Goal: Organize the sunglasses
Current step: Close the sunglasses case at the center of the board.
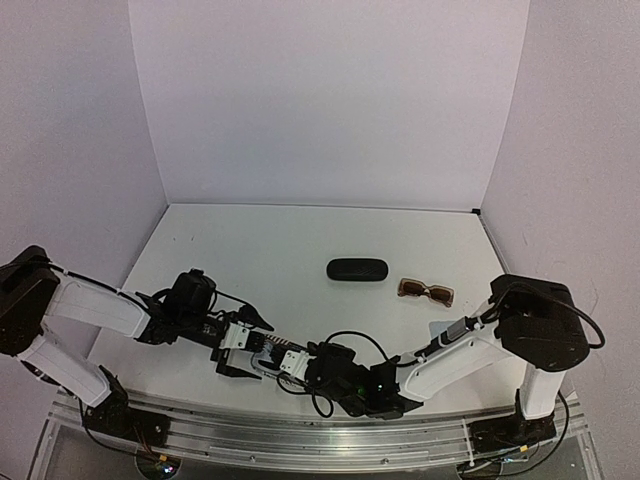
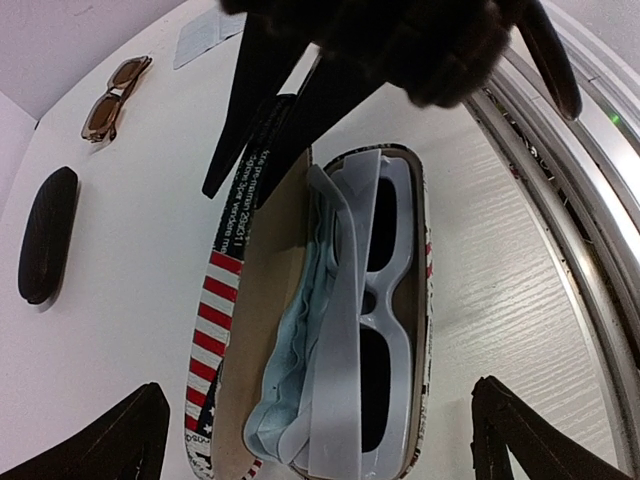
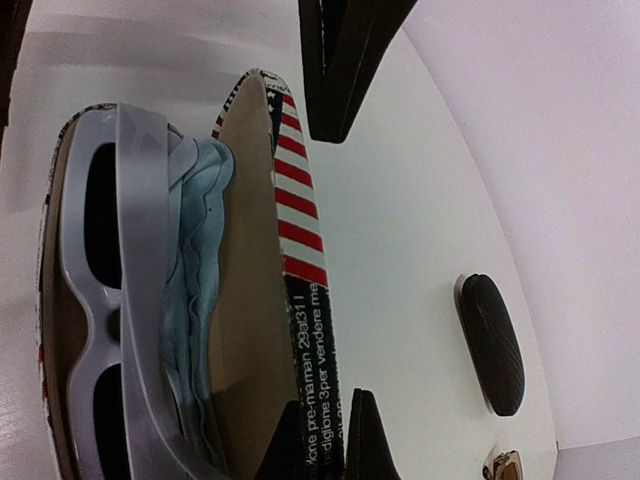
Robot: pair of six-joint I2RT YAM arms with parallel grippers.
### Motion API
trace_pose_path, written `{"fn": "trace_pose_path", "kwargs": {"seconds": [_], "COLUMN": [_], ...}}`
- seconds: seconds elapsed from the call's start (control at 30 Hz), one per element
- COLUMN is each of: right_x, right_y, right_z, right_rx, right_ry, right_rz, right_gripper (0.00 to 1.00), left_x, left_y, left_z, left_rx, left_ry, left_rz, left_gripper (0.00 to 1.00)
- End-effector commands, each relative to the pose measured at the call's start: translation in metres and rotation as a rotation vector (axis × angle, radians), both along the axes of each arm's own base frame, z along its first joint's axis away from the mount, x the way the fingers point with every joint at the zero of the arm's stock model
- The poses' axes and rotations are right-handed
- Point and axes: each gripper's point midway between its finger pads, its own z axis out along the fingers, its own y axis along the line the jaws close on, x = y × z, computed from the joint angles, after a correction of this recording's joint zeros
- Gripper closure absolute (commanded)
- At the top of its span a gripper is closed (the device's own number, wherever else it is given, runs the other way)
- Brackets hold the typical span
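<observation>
The white sunglasses (image 2: 385,290) lie inside an open striped case (image 2: 225,290) beside a crumpled pale blue cloth (image 2: 300,340). My left gripper (image 2: 320,440) is open, its fingers wide on either side of the case's near end and apart from it. My right gripper (image 3: 330,440) is shut on the upright striped lid (image 3: 295,210), with the white pair (image 3: 100,300) to its left. From above, both grippers (image 1: 250,345) (image 1: 290,362) meet at the case (image 1: 268,350) near the front edge. The brown sunglasses (image 1: 425,291) lie folded on the table to the right.
A shut black oval case (image 1: 357,270) sits mid-table, left of the brown pair. A second pale blue cloth (image 2: 200,35) lies flat near the brown sunglasses (image 2: 115,97). The metal rail (image 1: 300,435) runs along the table's near edge. White walls enclose three sides.
</observation>
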Motion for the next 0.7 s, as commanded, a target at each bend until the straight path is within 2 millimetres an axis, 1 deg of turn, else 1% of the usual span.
{"fn": "trace_pose_path", "kwargs": {"seconds": [0.0, 0.17, 0.2, 0.33, 0.4, 0.47, 0.57, 0.6, 0.63, 0.67], "right_x": [-0.012, -0.012, -0.011, -0.011, -0.011, -0.010, -0.009, -0.009, -0.008, -0.007], "right_y": [-0.005, -0.004, -0.003, 0.000, 0.000, -0.002, -0.003, -0.003, -0.002, -0.002], "right_z": [-0.022, -0.023, -0.023, -0.022, -0.022, -0.022, -0.020, -0.018, -0.016, -0.011], "right_rx": [-0.069, -0.070, -0.066, -0.060, -0.062, -0.069, -0.069, -0.068, -0.064, -0.059], "right_ry": [0.041, 0.039, 0.038, 0.038, 0.036, 0.029, 0.022, 0.019, 0.013, 0.005], "right_rz": [0.046, 0.043, 0.041, 0.042, 0.043, 0.041, 0.036, 0.035, 0.032, 0.028], "right_gripper": [1.00, 1.00, 1.00, 1.00, 1.00, 1.00, 1.00, 1.00, 1.00, 0.96], "left_x": [-0.009, -0.020, -0.020, -0.009, -0.007, -0.008, -0.012, -0.013, -0.014, -0.014], "left_y": [-0.003, 0.002, 0.001, -0.008, -0.009, -0.005, 0.000, 0.001, 0.000, 0.001], "left_z": [-0.002, -0.026, -0.030, -0.036, -0.037, -0.040, -0.043, -0.043, -0.042, -0.042], "left_rx": [0.000, 0.055, 0.065, 0.085, 0.089, 0.092, 0.095, 0.095, 0.092, 0.094], "left_ry": [-0.089, -0.238, -0.272, -0.364, -0.394, -0.426, -0.450, -0.449, -0.449, -0.444], "left_rz": [-0.140, -0.217, -0.216, -0.171, -0.169, -0.177, -0.193, -0.196, -0.196, -0.194], "left_gripper": [0.00, 0.00, 0.00, 0.01, 0.07, 0.15, 0.31, 0.35, 0.38, 0.38]}}
